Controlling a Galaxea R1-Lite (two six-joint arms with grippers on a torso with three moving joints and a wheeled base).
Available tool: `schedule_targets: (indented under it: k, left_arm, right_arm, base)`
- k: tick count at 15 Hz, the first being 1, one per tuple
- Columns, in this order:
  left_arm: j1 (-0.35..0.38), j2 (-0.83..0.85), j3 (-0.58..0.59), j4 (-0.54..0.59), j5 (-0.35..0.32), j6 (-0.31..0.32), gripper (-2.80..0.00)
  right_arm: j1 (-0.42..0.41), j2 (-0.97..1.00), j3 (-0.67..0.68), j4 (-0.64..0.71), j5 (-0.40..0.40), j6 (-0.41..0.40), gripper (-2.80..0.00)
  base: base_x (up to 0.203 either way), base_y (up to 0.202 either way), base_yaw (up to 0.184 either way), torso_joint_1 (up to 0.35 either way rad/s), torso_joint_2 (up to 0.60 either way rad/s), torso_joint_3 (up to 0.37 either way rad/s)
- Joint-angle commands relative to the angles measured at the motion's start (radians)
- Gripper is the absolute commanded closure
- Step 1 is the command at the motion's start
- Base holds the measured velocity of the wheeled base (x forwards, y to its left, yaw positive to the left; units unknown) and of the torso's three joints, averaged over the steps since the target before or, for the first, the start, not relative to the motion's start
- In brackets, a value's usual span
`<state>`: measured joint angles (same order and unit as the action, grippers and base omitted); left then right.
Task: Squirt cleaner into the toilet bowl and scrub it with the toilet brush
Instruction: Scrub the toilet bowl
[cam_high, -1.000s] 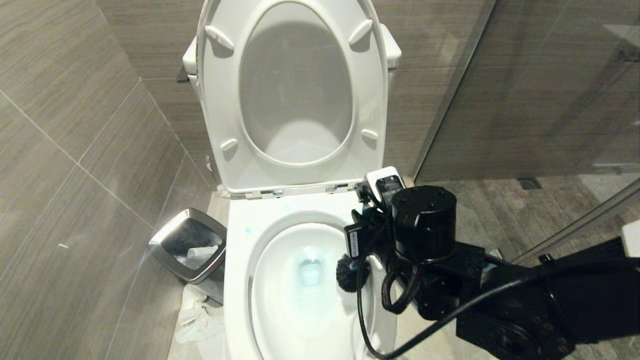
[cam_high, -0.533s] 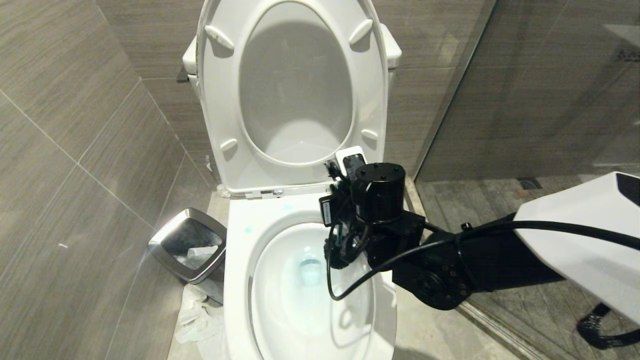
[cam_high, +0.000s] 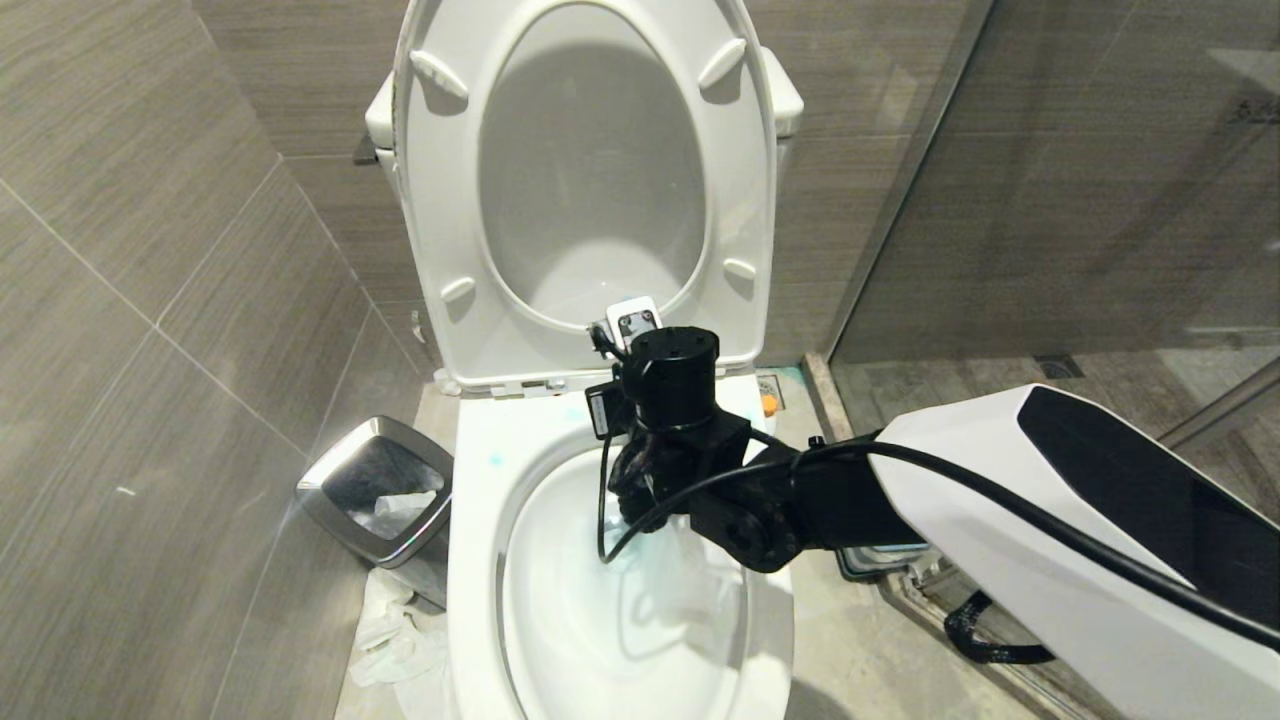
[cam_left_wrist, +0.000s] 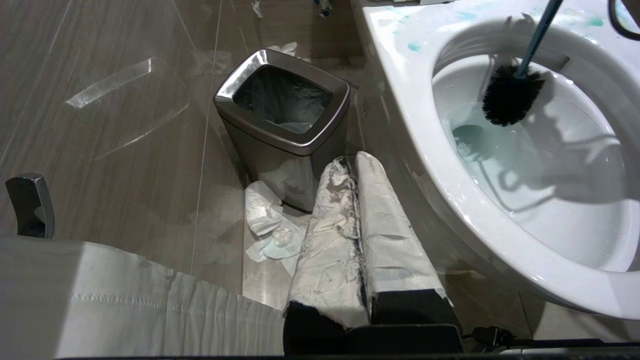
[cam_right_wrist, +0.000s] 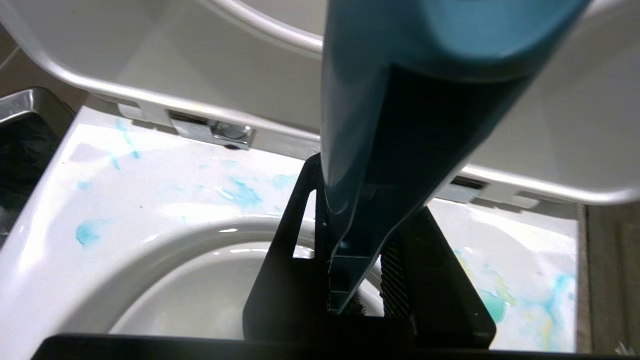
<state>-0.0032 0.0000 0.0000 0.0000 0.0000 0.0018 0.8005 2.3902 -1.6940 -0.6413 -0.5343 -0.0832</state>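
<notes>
While clamped, toilet brush (cam_right_wrist: 360, 190) fills right end effector (cam_right_wrist: 362, 280).

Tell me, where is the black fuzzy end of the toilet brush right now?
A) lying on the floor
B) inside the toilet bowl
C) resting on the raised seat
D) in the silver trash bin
B: in the left wrist view the black bristle head of the toilet brush hangs inside the toilet bowl, above the bluish water, while the right pincer is shut on its teal handle.
</notes>
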Motion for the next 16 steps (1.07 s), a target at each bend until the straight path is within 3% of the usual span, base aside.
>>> schedule_targets:
  k: [1,5,11,13,16]
  left_arm:
    - [0.0,0.0,0.0,0.0,0.0,0.0,0.0]
    - [0.0,0.0,0.0,0.0,0.0,0.0,0.0]
    - [0.0,0.0,0.0,0.0,0.0,0.0,0.0]
    - [-0.001,0.0,0.0,0.0,0.0,0.0,0.0]
    - [0.0,0.0,0.0,0.001,0.0,0.0,0.0]
  right_arm:
    - [0.018,0.067,-0.092,0.02,-0.003,-0.001,0.0]
    - [0.075,0.125,-0.211,0.071,0.001,-0.001,0.0]
    - [0.195,0.142,-0.203,0.077,-0.002,0.001,0.0]
    - [0.22,0.115,-0.136,0.069,-0.005,0.005,0.0]
    - [0.261,0.023,0.074,0.02,-0.006,0.019,0.0]
  base:
    - [0.0,0.0,0.0,0.0,0.0,0.0]
    - [0.0,0.0,0.0,0.0,0.0,0.0]
    - [0.0,0.0,0.0,0.0,0.0,0.0]
    - [0.0,0.0,0.0,0.0,0.0,0.0]
    - [0.0,0.0,0.0,0.0,0.0,0.0]
